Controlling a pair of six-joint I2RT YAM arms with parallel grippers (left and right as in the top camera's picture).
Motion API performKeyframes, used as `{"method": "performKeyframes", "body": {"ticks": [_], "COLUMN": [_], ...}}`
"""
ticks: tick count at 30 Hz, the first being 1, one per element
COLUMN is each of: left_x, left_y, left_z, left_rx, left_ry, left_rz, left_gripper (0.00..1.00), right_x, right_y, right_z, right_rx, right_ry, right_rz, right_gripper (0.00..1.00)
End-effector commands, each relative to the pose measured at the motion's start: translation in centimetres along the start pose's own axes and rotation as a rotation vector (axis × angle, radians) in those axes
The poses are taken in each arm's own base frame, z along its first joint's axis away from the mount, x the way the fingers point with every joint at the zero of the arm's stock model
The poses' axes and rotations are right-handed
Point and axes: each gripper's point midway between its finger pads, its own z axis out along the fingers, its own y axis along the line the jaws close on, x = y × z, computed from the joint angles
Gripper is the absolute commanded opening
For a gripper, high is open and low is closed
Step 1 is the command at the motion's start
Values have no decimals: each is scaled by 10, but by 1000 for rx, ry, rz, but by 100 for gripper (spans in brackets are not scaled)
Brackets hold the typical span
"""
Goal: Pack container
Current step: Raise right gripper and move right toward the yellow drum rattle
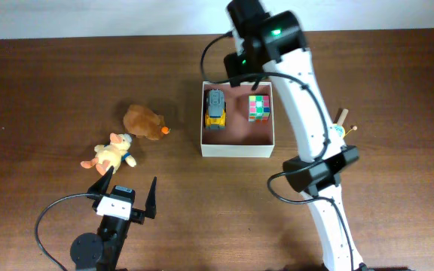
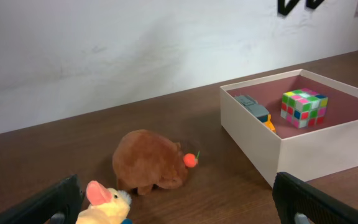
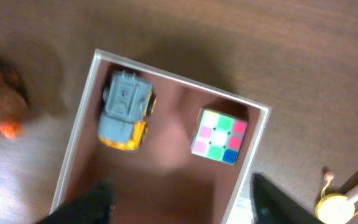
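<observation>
The container (image 1: 237, 148) is a white-walled square box with a pinkish-brown floor, right of the table's middle. A grey-and-yellow toy truck (image 1: 215, 109) and a colour cube (image 1: 259, 108) lie inside it. In the right wrist view my right gripper (image 3: 185, 205) hangs open above the box floor, the truck (image 3: 126, 109) and cube (image 3: 219, 135) beyond it, nothing between its fingers. On the table left of the box are a brown plush (image 1: 143, 120) and a yellow plush (image 1: 111, 153). My left gripper (image 1: 126, 190) stands open just in front of them, the yellow plush (image 2: 104, 202) by its left finger.
A small wooden stick with a yellow disc (image 1: 341, 126) lies right of the box. The right arm (image 1: 307, 113) reaches over the box's right side from its base (image 1: 319, 173). A white wall backs the table in the left wrist view.
</observation>
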Motion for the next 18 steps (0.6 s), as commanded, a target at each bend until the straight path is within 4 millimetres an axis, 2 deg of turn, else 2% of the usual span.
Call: {"method": "performKeyframes", "body": {"ticks": [1, 3, 6, 9, 11, 12, 15, 18], "left_x": [2, 2, 2, 2, 2, 2, 2, 2], "left_y": [-1, -1, -1, -1, -1, -1, -1, -1], "left_z": [0, 0, 0, 0, 0, 0, 0, 0], "left_rx": [5, 5, 6, 5, 6, 6, 6, 5], "left_ry": [0, 0, 0, 0, 0, 0, 0, 0], "left_rz": [9, 9, 9, 9, 9, 9, 9, 9], "left_gripper": [99, 99, 99, 99, 99, 99, 99, 99], "right_x": [-9, -9, 0, 26, 44, 60, 90, 117], "right_y": [-38, -54, -90, -135, -152, -165, -181, -191], "right_z": [-29, -36, -55, -73, -78, -78, -66, -40], "right_rx": [-17, -25, -8, 61, 80, 92, 110, 133], "right_ry": [-63, -67, -62, -15, 26, 68, 167, 277], "right_rz": [111, 147, 217, 292, 334, 369, 468, 625], "right_gripper": [78, 86, 90, 93, 94, 94, 93, 94]}}
